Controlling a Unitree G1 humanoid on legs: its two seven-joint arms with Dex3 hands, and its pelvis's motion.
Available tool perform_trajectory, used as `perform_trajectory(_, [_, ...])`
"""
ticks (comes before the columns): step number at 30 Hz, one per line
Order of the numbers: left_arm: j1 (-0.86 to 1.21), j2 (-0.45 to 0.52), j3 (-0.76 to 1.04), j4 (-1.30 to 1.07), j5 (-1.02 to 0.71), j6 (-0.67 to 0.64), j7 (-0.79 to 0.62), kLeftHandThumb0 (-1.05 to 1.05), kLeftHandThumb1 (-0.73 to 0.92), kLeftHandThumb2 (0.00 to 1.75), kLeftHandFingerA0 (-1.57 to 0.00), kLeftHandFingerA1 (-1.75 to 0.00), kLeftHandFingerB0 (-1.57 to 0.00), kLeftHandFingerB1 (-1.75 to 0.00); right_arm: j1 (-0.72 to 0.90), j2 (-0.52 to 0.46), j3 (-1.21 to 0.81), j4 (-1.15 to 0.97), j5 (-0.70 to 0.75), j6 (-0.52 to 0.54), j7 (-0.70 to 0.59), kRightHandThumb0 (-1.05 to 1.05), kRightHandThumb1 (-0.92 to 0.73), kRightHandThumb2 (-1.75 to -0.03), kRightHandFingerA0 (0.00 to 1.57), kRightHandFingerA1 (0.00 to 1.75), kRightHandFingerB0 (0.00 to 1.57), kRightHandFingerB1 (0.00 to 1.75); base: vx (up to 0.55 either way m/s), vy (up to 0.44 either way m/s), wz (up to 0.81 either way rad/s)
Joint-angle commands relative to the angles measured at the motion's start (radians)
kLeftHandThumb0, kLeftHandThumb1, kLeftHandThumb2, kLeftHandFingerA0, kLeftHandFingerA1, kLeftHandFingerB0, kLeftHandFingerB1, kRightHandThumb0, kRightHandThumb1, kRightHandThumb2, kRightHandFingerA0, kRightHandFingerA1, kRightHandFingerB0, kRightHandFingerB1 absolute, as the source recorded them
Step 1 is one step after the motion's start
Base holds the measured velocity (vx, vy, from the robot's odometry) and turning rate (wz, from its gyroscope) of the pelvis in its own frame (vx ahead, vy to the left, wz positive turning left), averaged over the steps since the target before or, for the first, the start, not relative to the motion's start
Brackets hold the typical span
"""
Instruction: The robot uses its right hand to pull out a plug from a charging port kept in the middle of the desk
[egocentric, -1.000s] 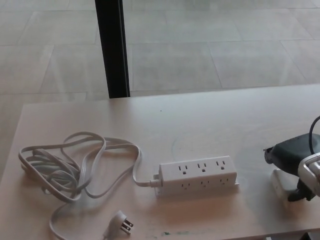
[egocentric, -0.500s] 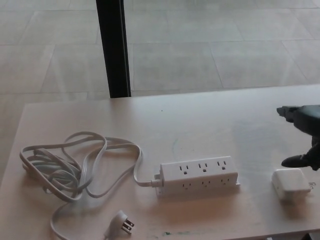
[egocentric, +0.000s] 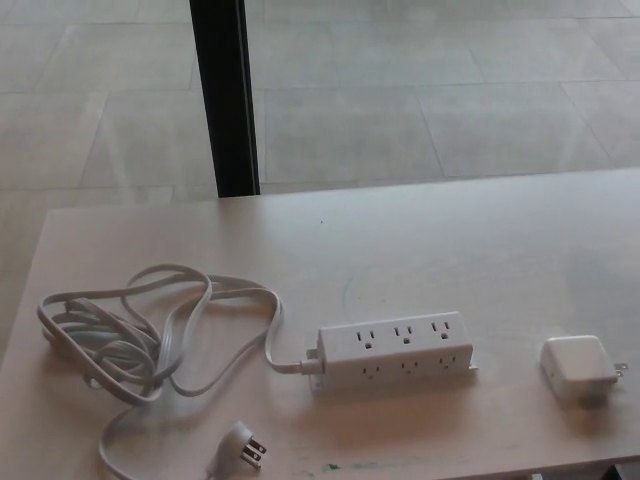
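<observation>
1. Power strip (egocentric: 397, 349), white, lies near the middle of the pale desk (egocentric: 460, 240), its long side running left to right, two rows of sockets facing up and none of them occupied.
2. White charger plug (egocentric: 578, 368) lies flat on the desk to the right of the strip, clearly apart from it, with its metal prongs pointing right toward the desk's edge.
3. White cord (egocentric: 150, 330) leaves the strip's left end and runs into a loose tangle of loops on the left part of the desk.
4. Cord's own wall plug (egocentric: 243, 446) rests at the near edge, left of the strip, prongs pointing right.
5. Neither robot hand shows in the head view, so nothing can be said of their fingers; nothing grasps the charger plug.
6. Black post (egocentric: 224, 95) stands beyond the far edge of the desk, against a floor of large grey tiles (egocentric: 420, 100).
</observation>
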Motion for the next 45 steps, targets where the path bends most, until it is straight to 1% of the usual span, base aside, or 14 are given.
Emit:
perform_trajectory(1, [0.023,0.029,0.024,0.013,-0.033,-0.027,-0.025,-0.70,0.85,0.66,-0.82,-0.61,-0.69,-0.45,0.393,-0.106,-0.899,0.191,0.340,-0.004,-0.272,-1.05,-0.57,-1.00,1.16,1.23,0.03,0.66,0.00,0.000,0.00])
perform_trajectory(4, [0.028,0.033,0.019,0.017,-0.026,-0.027,-0.024,-0.72,0.86,0.66,-0.82,-0.62,-0.70,-0.46,0.464,-0.098,-0.987,0.274,0.373,-0.034,-0.354,-0.99,-0.69,-0.62,1.20,1.30,0.00,0.72,0.00,0.000,0.00])
perform_trajectory(6, [0.029,0.034,0.017,0.017,-0.024,-0.030,-0.025,-0.72,0.86,0.66,-0.81,-0.62,-0.70,-0.47,0.494,-0.080,-1.045,0.320,0.414,-0.041,-0.394,-1.05,-0.57,-1.02,1.21,1.29,0.02,0.61,0.00,0.000,0.00])
perform_trajectory(7, [0.029,0.034,0.018,0.014,-0.025,-0.026,-0.024,-0.71,0.86,0.66,-0.81,-0.61,-0.70,-0.46,0.516,-0.075,-1.051,0.354,0.425,-0.060,-0.419,-1.01,-0.72,-0.63,1.24,1.27,0.00,0.72,0.00,0.000,0.00])
perform_trajectory(10, [0.031,0.031,0.021,0.009,-0.028,-0.021,-0.017,-0.70,0.86,0.66,-0.83,-0.63,-0.71,-0.47,0.570,-0.033,-1.080,0.418,0.480,-0.111,-0.438,-1.05,-0.54,-1.03,1.15,1.22,0.00,0.58,0.00,0.000,0.00])
perform_trajectory(14, [0.023,0.035,0.021,0.007,-0.027,-0.017,-0.018,-0.68,0.86,0.66,-0.83,-0.62,-0.71,-0.47,0.594,0.015,-1.047,0.481,0.487,-0.142,-0.490,-1.05,-0.74,-0.66,1.10,1.11,0.00,0.77,0.00,0.000,0.00])
perform_trajectory(15, [0.021,0.035,0.018,0.007,-0.024,-0.017,-0.014,-0.68,0.86,0.66,-0.82,-0.63,-0.71,-0.47,0.594,0.037,-1.042,0.496,0.491,-0.146,-0.509,-1.02,-0.55,-1.04,1.11,1.15,0.04,0.60,0.00,0.000,0.00])
perform_trajectory(17, [0.020,0.032,0.018,0.016,-0.023,-0.015,-0.012,-0.69,0.87,0.66,-0.82,-0.62,-0.72,-0.47,0.598,0.061,-1.032,0.517,0.490,-0.164,-0.537,-0.96,-0.73,-0.63,1.17,1.12,0.00,0.76,0.00,0.000,0.00])
perform_trajectory(25, [0.018,0.035,0.016,0.009,-0.020,-0.005,0.001,-0.70,0.87,0.66,-0.83,-0.62,-0.72,-0.48,0.580,0.114,-0.968,0.630,0.479,-0.182,-0.553,-0.84,-0.52,-0.93,1.10,1.10,0.08,0.67,0.00,0.000,0.00])
perform_trajectory(27, [0.020,0.035,0.020,0.009,-0.024,-0.012,-0.005,-0.64,0.73,1.14,-0.83,-0.75,-0.67,-0.65,0.591,0.140,-0.941,0.618,0.455,-0.189,-0.567,-0.79,-0.63,-0.59,1.17,0.98,0.11,0.79,0.00,0.000,0.00])
perform_trajectory(28, [0.020,0.035,0.020,0.009,-0.024,-0.009,-0.004,-0.70,0.86,0.66,-0.85,-0.64,-0.74,-0.50,0.595,0.145,-0.921,0.621,0.436,-0.189,-0.577,-0.76,-0.57,-0.58,1.14,0.93,0.21,0.82,0.00,0.000,0.00])
perform_trajectory(29, [0.017,0.038,0.019,0.011,-0.023,0.006,0.003,-0.69,0.85,0.66,-0.84,-0.65,-0.73,-0.51,0.610,0.153,-0.886,0.647,0.421,-0.243,-0.572,-0.57,-0.40,-0.64,0.90,1.02,0.56,0.85,0.00,0.000,0.00])
perform_trajectory(35, [0.015,0.061,-0.019,0.020,0.020,0.070,0.028,-0.58,0.69,0.61,-0.83,-0.72,-0.70,-0.52,0.629,0.169,-0.812,0.649,0.382,-0.294,-0.609,-0.60,-0.35,-0.66,0.65,0.97,0.67,0.83,0.00,0.000,0.00])
perform_trajectory(45, [0.010,0.056,-0.022,0.024,0.023,0.091,0.071,-0.42,0.49,0.55,-0.92,-1.01,-0.74,-0.52,0.665,0.163,-0.677,0.677,0.348,-0.401,-0.640,-0.75,-0.39,-0.54,0.81,1.15,0.89,0.71,0.00,0.000,0.00])
